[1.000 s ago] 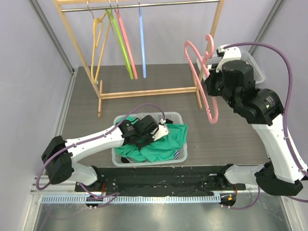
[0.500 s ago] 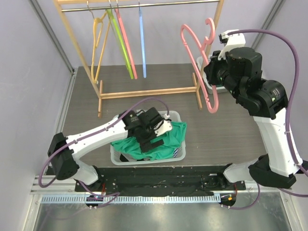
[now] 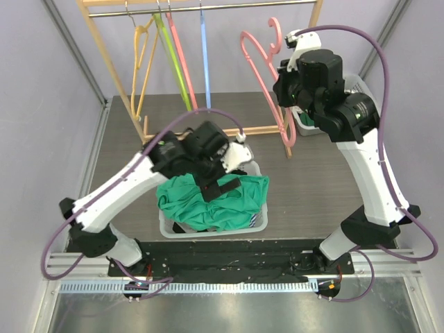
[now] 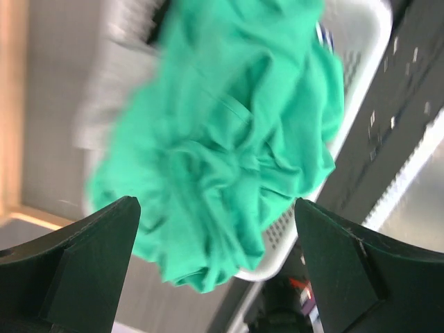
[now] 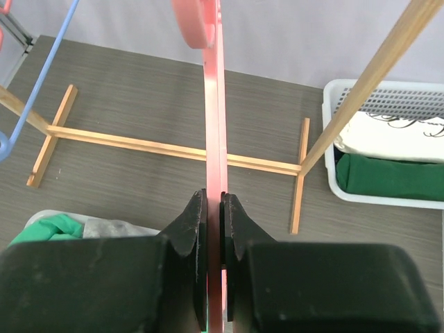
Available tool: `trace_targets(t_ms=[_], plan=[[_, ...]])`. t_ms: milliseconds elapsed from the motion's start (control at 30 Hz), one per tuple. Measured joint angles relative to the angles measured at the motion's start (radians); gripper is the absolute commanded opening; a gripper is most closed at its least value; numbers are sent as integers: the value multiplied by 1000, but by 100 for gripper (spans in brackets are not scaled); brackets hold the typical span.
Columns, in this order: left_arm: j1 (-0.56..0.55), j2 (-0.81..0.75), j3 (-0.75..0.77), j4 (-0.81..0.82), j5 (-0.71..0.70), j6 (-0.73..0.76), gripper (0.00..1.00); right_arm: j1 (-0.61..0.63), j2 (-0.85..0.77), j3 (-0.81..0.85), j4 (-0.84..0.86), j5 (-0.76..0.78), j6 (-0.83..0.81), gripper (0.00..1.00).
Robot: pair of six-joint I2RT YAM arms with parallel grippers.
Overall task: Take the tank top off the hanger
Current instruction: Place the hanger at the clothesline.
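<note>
Tank top (image 3: 215,201), bright green, lies crumpled in a white basket (image 3: 258,227) at the near edge of the table, fully off the pink hanger (image 3: 260,62). The hanger is bare and held high at the right, near the wooden rack (image 3: 208,135), so the removal itself looks done. What seems left is only to put the hanger away. The left gripper (image 3: 220,186) is rising fast, well above the garment. Its wrist view, slightly blurred, shows the two fingers spread wide with nothing between them and the green cloth heaped below, spilling over the basket rim. The right gripper (image 5: 214,208) appears in its own wrist view with both fingers pressed together on the hanger's thin pink bar. That view also shows a second white basket (image 5: 388,139) of folded white and green clothes, which the right arm mostly hides from above. The overhead view shows yellow, green, pink and blue hangers on the rail.
</note>
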Motion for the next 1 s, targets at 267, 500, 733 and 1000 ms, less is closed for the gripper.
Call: trace_targets(t_ms=[267, 500, 733, 1000], plan=[[2, -71, 311, -3, -114, -1, 100, 0, 43, 35, 10, -25, -4, 1], [2, -166, 384, -13, -120, -23, 100, -14, 39, 35, 18, -40, -6, 1], [12, -246, 419, -25, -128, -6, 100, -75, 122, 167, 46, -98, -4, 1], [30, -227, 604, -21, -253, 72, 100, -182, 226, 220, 98, -226, 29, 1]])
